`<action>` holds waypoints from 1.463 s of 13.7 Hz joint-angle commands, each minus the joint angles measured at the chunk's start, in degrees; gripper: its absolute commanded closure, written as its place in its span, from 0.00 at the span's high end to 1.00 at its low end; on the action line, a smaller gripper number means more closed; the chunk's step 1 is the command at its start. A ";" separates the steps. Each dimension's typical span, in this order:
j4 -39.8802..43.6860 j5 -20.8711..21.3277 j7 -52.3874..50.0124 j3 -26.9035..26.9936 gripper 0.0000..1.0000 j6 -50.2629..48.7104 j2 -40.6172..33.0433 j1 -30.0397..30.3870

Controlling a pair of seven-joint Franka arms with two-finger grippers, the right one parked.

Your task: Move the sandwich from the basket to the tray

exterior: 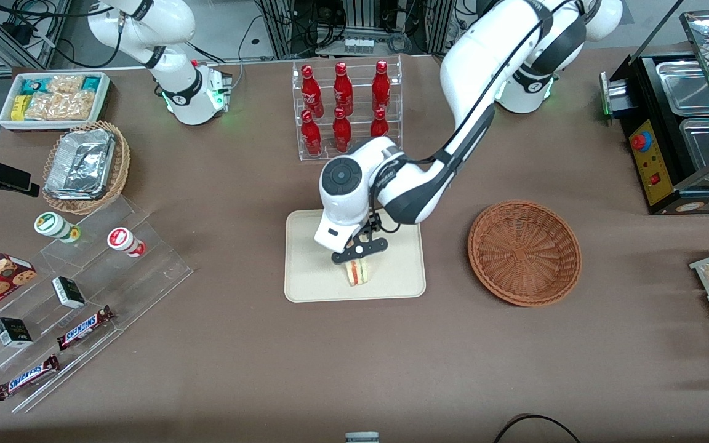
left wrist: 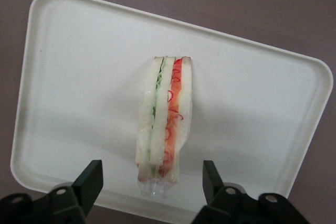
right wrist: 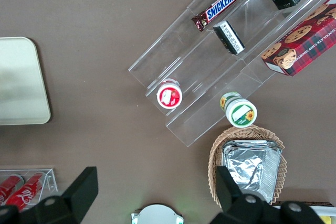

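- Black fingers [left wrist: 89, 181] of the left arm's gripper [exterior: 359, 251] stand apart on either side of the sandwich [left wrist: 164, 124], touching neither face of it, directly above the tray [exterior: 305, 283].
- Balanced on one narrow edge, the wedge rests near the middle of the tray, its red and green filling facing up at the wrist camera.
- Any sideways drift as the arm lifts could let a finger clip the bread and topple the sandwich.
- Tipping over could leave it flat on the tray.
- Emptied, the woven basket [exterior: 524, 252] sits well apart, toward the working arm's end of the table.
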 commanded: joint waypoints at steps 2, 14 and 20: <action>-1.51 0.56 0.05 0.59 1.00 -5.05 -6.60 0.83; -10.19 -2.07 18.92 0.33 1.00 -14.02 -18.03 17.09; -17.14 -7.17 35.97 0.32 1.00 -15.33 -26.98 26.67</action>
